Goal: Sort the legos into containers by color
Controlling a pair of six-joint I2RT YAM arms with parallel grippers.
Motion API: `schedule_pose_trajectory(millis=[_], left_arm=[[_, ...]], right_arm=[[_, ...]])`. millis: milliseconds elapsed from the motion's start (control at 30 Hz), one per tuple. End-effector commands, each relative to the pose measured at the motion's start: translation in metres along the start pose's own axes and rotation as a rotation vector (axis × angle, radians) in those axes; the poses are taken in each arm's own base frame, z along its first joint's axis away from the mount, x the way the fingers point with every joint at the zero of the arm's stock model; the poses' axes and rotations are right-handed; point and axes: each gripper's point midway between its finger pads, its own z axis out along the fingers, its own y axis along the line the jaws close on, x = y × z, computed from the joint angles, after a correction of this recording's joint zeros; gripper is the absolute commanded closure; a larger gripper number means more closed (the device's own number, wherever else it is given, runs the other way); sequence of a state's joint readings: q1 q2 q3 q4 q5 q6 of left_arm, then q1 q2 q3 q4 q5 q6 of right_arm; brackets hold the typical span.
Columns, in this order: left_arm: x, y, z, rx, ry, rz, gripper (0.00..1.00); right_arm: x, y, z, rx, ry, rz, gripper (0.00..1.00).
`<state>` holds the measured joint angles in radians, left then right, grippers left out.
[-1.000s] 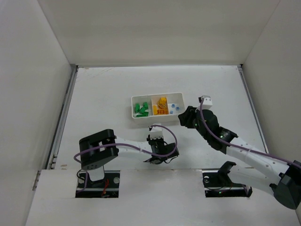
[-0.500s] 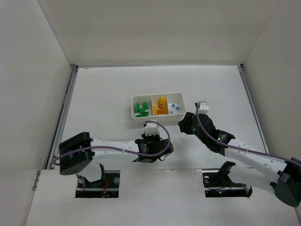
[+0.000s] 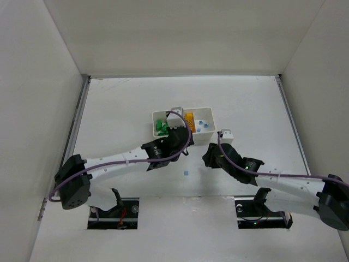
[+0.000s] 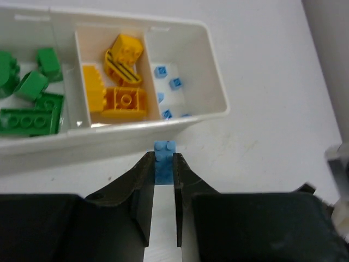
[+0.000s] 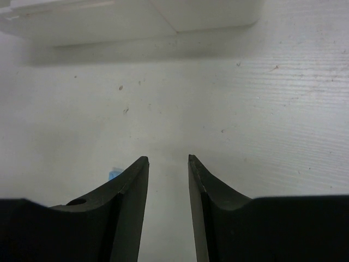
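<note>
Seen from above, the left arm [image 3: 120,161] reaches diagonally to the tray [image 3: 210,111] in the middle of the desk [image 3: 120,109]; the right arm [image 3: 283,183] lies low, pointing left. Left wrist: the left fingers [image 4: 143,174] pinch a blue lego [image 4: 164,146] just before the tray's near wall, by the blue compartment [image 4: 188,65]. Right wrist: the right fingers [image 5: 135,180] stand slightly apart over the desk.

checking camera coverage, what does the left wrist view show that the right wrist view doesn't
Left wrist only: the left fingers pinching a blue brick, and the sorted legos inside the tray. Right wrist only: the right fingers apart with nothing between them, and a loose blue brick on the table beside them. Both: the tray's near wall.
</note>
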<state>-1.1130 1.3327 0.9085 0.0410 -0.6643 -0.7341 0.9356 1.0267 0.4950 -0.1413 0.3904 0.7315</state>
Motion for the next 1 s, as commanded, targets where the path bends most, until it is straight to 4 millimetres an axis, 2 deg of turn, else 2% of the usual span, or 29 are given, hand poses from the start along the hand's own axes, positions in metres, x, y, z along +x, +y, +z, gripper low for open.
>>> schedule_pose_trajectory(millis=[0,100,233,367,500,567,700,800,967], left_arm=[[-0.039,-0.044,0.023,0.140,-0.045,-0.011,0.87],[-0.038,-0.055,0.054,0.157,-0.011,0.002,0.85],[-0.022,-0.061,0.093,0.155,0.060,0.019,0.85],[-0.008,-0.059,0.116,0.119,0.088,0.040,0.83],[-0.004,-0.055,0.132,0.091,0.090,0.043,0.71],[-0.006,-0.053,0.137,0.084,0.087,0.040,0.62],[-0.027,-0.053,0.129,0.098,0.050,0.026,0.49],[-0.052,-0.045,0.115,0.101,0.005,0.002,0.49],[-0.101,-0.007,0.080,0.074,-0.107,-0.071,0.48]], right_arm=[[0.000,0.005,-0.006,-0.009,-0.014,0.026,0.60],[0.008,0.009,-0.006,-0.021,0.003,0.018,0.60],[0.018,0.015,-0.006,-0.035,0.024,0.003,0.59],[0.024,0.023,-0.010,-0.062,0.031,0.003,0.58],[0.030,0.033,-0.013,-0.098,0.037,-0.005,0.56],[0.033,0.035,-0.013,-0.098,0.042,-0.004,0.54],[0.040,0.040,-0.010,-0.104,0.058,-0.021,0.48],[0.045,0.051,-0.008,-0.122,0.073,-0.052,0.44],[0.046,0.065,0.001,-0.129,0.078,-0.082,0.41]])
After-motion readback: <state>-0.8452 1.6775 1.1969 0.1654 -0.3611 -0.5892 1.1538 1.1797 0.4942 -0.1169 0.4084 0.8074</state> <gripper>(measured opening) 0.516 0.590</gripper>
